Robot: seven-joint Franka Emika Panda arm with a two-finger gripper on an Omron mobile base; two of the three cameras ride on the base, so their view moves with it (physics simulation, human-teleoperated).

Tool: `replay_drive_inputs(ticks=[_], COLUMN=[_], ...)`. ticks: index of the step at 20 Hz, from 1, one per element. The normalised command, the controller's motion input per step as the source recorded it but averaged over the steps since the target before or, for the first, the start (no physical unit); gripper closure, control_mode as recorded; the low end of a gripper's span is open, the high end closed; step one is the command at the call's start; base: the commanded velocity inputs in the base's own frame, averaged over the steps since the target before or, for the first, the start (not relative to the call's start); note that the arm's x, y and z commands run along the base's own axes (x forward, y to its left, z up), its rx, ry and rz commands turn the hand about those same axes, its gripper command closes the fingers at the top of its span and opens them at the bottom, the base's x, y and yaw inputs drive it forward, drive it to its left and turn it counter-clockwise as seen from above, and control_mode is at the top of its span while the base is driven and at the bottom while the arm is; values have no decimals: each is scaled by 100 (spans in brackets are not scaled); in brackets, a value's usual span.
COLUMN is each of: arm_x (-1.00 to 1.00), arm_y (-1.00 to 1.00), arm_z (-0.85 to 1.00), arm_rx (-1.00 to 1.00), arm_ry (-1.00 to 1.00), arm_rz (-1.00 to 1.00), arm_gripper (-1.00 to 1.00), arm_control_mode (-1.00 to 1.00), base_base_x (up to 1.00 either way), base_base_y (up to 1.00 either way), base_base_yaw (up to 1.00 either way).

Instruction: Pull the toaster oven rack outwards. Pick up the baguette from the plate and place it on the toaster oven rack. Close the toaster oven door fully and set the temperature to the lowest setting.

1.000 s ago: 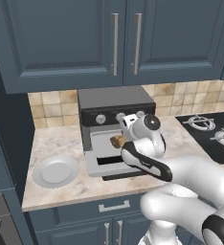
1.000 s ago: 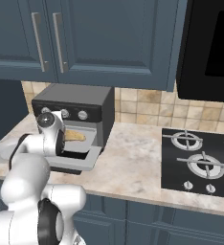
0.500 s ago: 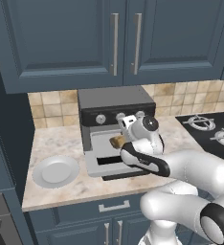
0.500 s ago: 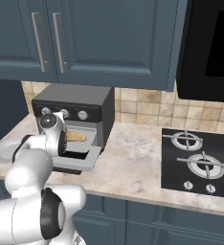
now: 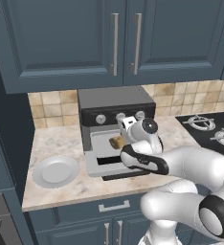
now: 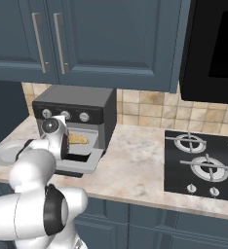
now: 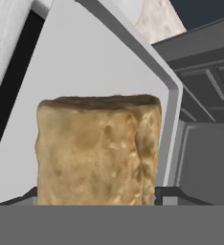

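The toaster oven stands at the back of the counter, and its door lies folded down and open. The pale rack reaches out over the door. My gripper is shut on the tan baguette and holds it low over the rack at the oven's mouth. In the hand view the baguette spans the gap between my fingertips, with the rack behind it. I cannot tell whether the baguette touches the rack. The white plate sits bare on the counter to the oven's left.
A black gas hob takes the counter's right end. Blue wall cabinets hang above the oven, and a dark appliance hangs over the hob. Silver knobs line the oven's control strip. The counter's front edge runs just below the door.
My hand and the baguette have shifted slightly down and to the right over the rack. The door, rack and plate have stayed put.
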Motion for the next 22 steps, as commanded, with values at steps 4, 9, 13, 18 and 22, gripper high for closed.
replay_drive_inputs(ticks=[4,9,13,18,22], arm_x=[10,11,6,1,0], arm_y=[1,1,0,0,0], arm_z=[-13,-15,-7,0,0], arm_rx=[0,0,0,0,1], arm_ry=[0,0,0,0,-1], arm_rz=[0,0,0,0,0], arm_gripper=[100,100,100,-100,-100], arm_control_mode=[-100,-100,-100,-100,-100], base_base_x=[0,0,0,0,0], base_base_y=[0,0,0,0,0], base_base_yaw=[0,0,0,0,0])
